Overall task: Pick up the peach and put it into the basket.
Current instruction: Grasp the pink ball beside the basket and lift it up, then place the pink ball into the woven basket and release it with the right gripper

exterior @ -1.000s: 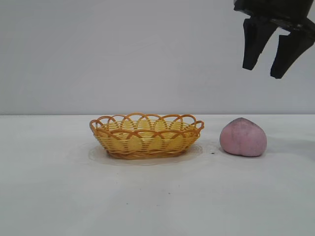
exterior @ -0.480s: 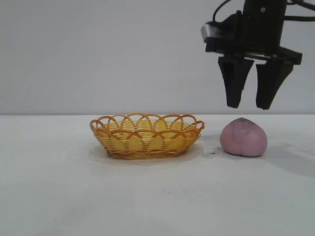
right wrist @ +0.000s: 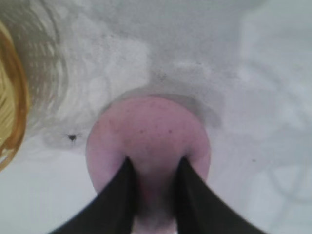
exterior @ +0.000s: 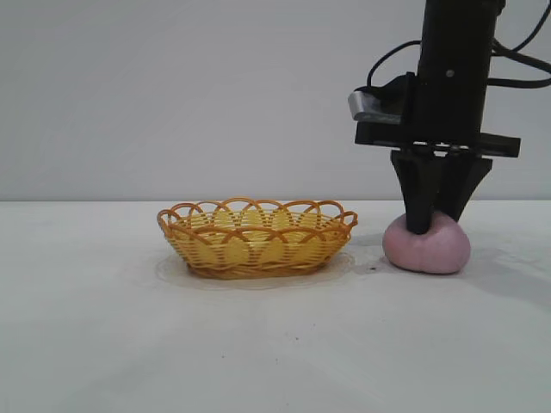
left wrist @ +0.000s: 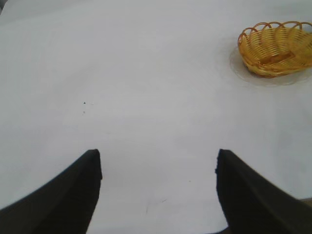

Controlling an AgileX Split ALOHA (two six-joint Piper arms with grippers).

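1. The right gripper (exterior: pixel 435 225) points straight down over the right part of the table (exterior: pixel 258 353), its dark fingers (exterior: pixel 418 202) drawn close together and their tips sunk into the top of the peach (exterior: pixel 428 251).
2. In the right wrist view we see the two fingers pinching a narrow strip of the pink fruit between them; the rest of the peach bulges out on both sides of the pair.
3. The peach sits on the table, toward its right edge and nearer its far edge than its near one in the exterior view. It lies just beside the basket (exterior: pixel 258 251) but apart from it, outside the wicker.
4. The basket – yellow-orange, with a looped scalloped rim – stands upright near the middle of the table, about as far back as the peach. We see nothing lying in it.
5. A small dark speck (exterior: pixel 372 268) marks the white surface between basket and peach.
6. The left gripper (left wrist: pixel 158 156) shows only in its own wrist view, where it hangs above bare table with its fingers spread wide and nothing between them – the basket lies well off from it.
7. A grey block (exterior: pixel 375 103) and black cables (exterior: pixel 389 57) ride on the right arm above the gripper.
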